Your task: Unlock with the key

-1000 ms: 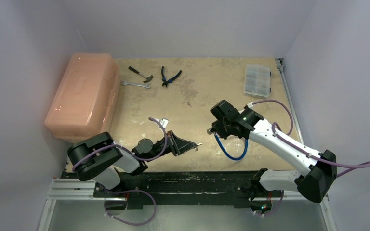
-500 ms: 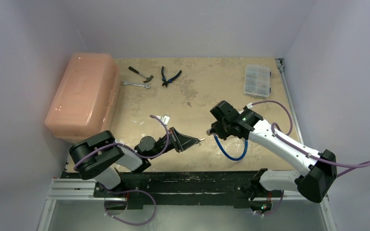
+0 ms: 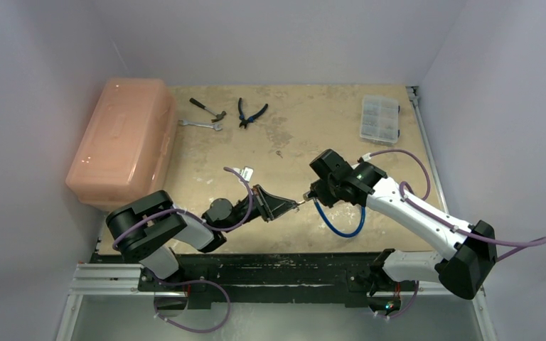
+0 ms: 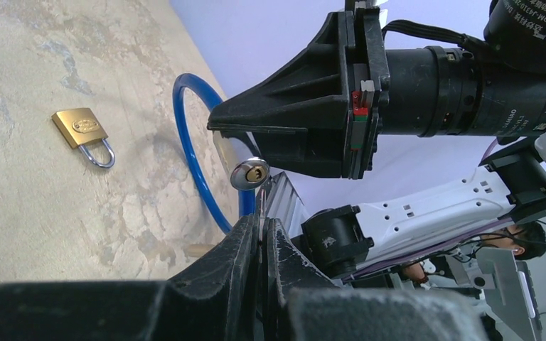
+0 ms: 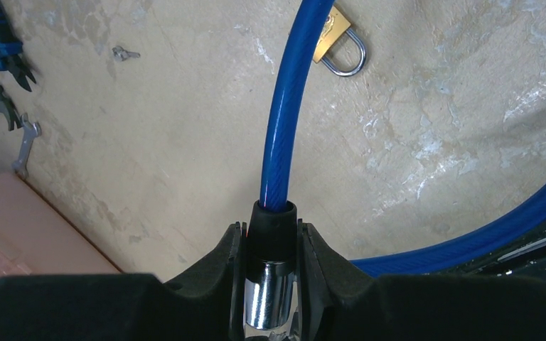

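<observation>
My left gripper (image 3: 291, 207) is shut on the key (image 4: 261, 204), a thin silvery blade sticking out between its fingers (image 4: 245, 238). The key's tip is at the brass keyhole in the silver end of the lock cylinder (image 4: 249, 172); I cannot tell whether it is inside. My right gripper (image 3: 311, 193) is shut on that cylinder (image 5: 270, 298) and its black collar (image 5: 273, 226), and holds them above the table. The blue cable (image 3: 338, 226) loops from the cylinder through the air above the table.
A small brass padlock (image 4: 82, 128) lies on the table under the right arm and also shows in the right wrist view (image 5: 334, 32). A tiny silvery piece (image 3: 279, 153) lies mid-table. At the back are a hammer (image 3: 206, 108), wrench (image 3: 200, 124), pliers (image 3: 250, 112), clear parts box (image 3: 380, 118) and pink toolbox (image 3: 121, 142).
My left gripper has moved right and a little up with the key, closing the gap to the lock held by my right gripper. The right arm has barely moved.
</observation>
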Available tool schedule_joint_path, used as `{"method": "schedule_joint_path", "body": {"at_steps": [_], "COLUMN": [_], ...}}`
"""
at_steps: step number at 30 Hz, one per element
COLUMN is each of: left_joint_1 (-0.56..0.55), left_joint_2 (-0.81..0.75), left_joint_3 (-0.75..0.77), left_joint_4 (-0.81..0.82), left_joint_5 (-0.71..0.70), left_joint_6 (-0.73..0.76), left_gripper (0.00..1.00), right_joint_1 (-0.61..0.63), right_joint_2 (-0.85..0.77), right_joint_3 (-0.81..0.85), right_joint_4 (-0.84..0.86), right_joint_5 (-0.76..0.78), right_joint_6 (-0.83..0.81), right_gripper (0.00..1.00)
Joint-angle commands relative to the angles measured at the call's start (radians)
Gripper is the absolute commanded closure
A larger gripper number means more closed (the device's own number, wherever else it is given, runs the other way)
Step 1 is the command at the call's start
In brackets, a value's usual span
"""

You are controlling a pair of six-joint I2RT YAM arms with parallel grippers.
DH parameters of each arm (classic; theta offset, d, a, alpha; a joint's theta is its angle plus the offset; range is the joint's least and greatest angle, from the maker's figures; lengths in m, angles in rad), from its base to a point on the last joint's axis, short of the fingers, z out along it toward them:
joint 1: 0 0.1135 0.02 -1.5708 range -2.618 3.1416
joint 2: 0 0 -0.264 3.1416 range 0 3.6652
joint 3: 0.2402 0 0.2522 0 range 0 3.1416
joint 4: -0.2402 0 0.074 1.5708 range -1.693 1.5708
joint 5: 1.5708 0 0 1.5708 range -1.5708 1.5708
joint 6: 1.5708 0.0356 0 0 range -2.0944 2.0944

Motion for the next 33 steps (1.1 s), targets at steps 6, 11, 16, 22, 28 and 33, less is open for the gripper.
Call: {"method": "schedule_joint_path", "body": {"at_steps": [6,11,16,22,28,33], "left_joint_1": [-0.005,-0.006,-0.005,-0.005,-0.005,-0.005], "left_joint_2": [0.004,0.002,0.011,0.027,0.04,0.041], "left_joint_3": [0.032,0.026,0.041,0.058,0.06,0.052], "left_joint_4": [0.328,0.328,0.328,0.327,0.328,0.328], "left_joint_5": [-0.03,-0.046,-0.045,-0.038,-0.041,-0.053], "left_joint_6": [0.01,0.013,0.011,0.009,-0.001,-0.007], "left_gripper": [1.0,1.0,1.0,1.0,1.0,1.0], "right_joint_1": [-0.003,-0.003,-0.003,-0.003,-0.003,-0.003], "right_joint_2": [-0.001,-0.002,-0.004,-0.004,-0.004,-0.008], "right_joint_3": [-0.005,-0.005,-0.014,-0.013,-0.015,-0.013], "right_joint_4": [-0.005,-0.006,0.001,0.003,0.006,0.009], "right_joint_5": [0.005,0.004,0.0,-0.004,0.0,0.002], "right_joint_6": [0.011,0.005,0.006,0.002,-0.003,-0.004], "right_gripper": [1.0,1.0,1.0,1.0,1.0,1.0]}}
